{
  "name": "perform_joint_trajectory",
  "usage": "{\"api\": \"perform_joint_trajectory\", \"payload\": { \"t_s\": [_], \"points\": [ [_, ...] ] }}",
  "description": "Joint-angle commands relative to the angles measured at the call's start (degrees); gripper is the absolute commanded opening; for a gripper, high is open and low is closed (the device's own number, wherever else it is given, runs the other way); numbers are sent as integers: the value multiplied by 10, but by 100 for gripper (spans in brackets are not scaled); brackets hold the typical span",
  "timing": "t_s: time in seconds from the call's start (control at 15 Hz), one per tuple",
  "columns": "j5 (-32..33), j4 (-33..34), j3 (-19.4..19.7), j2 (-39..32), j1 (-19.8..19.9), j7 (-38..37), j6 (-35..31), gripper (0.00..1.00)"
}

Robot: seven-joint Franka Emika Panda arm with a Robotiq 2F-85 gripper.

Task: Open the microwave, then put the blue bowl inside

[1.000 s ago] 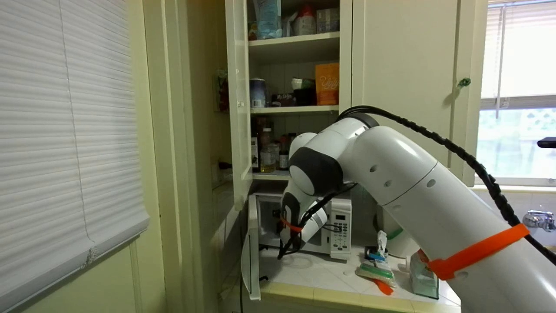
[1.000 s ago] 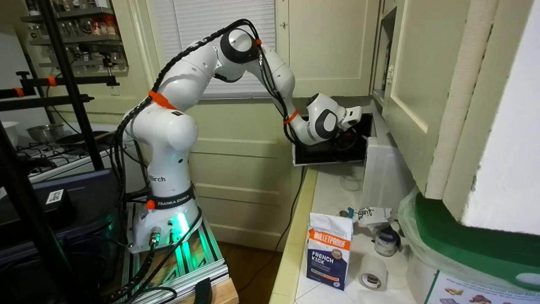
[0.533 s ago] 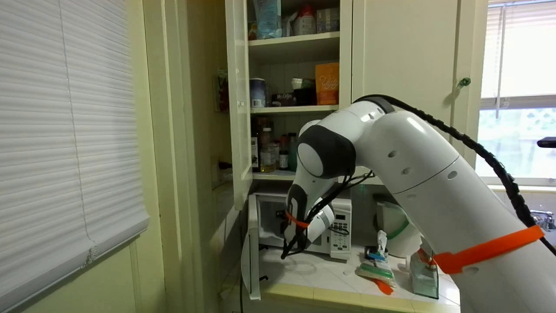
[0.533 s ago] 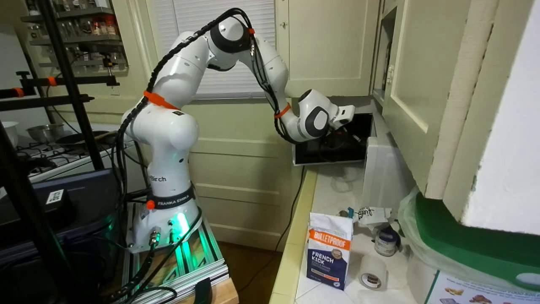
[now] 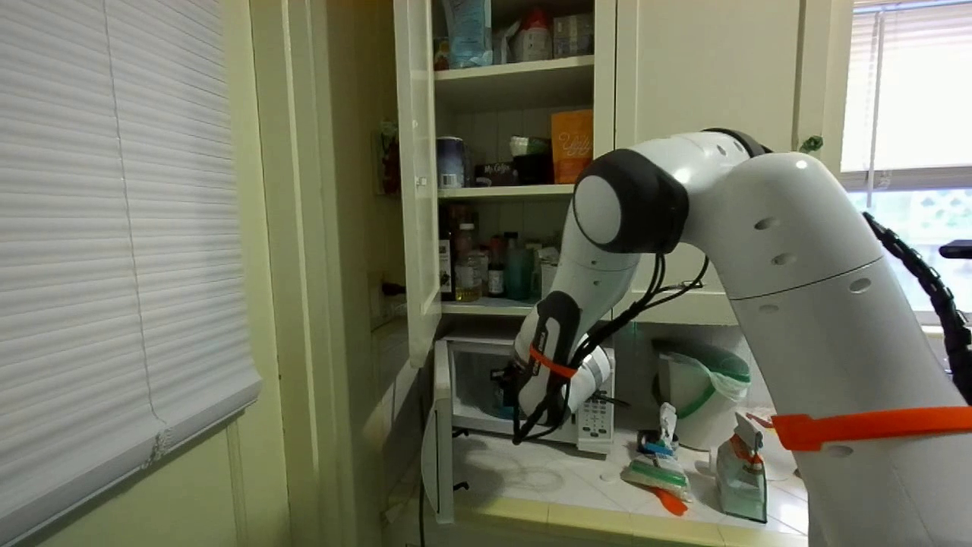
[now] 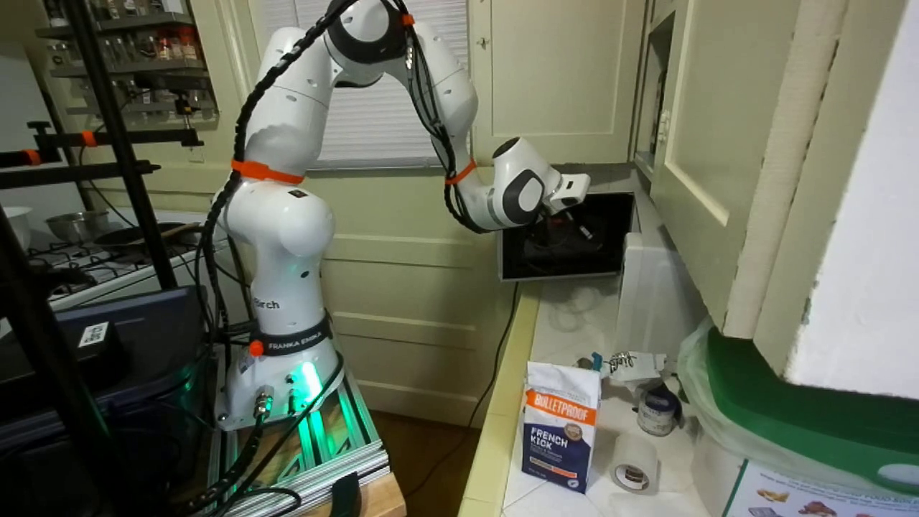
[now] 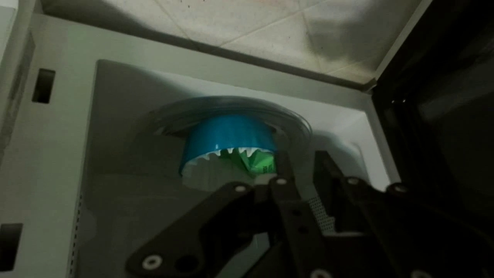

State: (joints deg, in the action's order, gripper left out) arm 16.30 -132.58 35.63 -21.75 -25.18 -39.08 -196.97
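Tile counter point(image 5: 562, 486) under microwave point(image 5: 594, 427), open cupboard point(image 5: 509, 95), blinds point(image 5: 114, 251)

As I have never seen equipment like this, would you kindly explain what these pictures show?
The machine is a white jointed robot arm with a black two-fingered gripper. Two cameras look on from outside; a third rides on the wrist, its picture upside down. The white boxy microwave has its door open. Inside, a small round blue bowl, whitish within, holding a green packet, seems to rest on a clear glass plate. On the white tiled counter are a white, orange and navy bag, a pale roll and a green-lidded white bin. The gripper stands open near the bowl, apparently holding nothing.
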Motion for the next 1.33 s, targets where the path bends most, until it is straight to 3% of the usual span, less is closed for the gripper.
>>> {"api": "perform_joint_trajectory", "payload": {
  "t_s": [0.0, 0.07, 0.27, 0.4, 0.47, 0.53, 0.8, 0.87, 1.0, 1.27],
  "points": [
    [-56, -78, -146, 113, 119, 114, 58, 56],
    [30, -83, -148, 123, 137, 41, 69, 62],
    [46, -121, -250, 166, 229, 43, 98, 84],
    [35, -139, -292, 182, 266, 46, 117, 99],
    [25, -145, -306, 187, 280, 49, 129, 100],
    [-74, -157, -306, 194, 261, 125, 141, 100],
    [-176, -156, -325, 224, 265, 183, 218, 100],
    [-215, -154, -345, 232, 281, 219, 239, 100],
    [-275, -145, -332, 247, 274, 279, 283, 100],
    [-252, -129, -301, 267, 295, 294, 368, 100]
  ]
}}
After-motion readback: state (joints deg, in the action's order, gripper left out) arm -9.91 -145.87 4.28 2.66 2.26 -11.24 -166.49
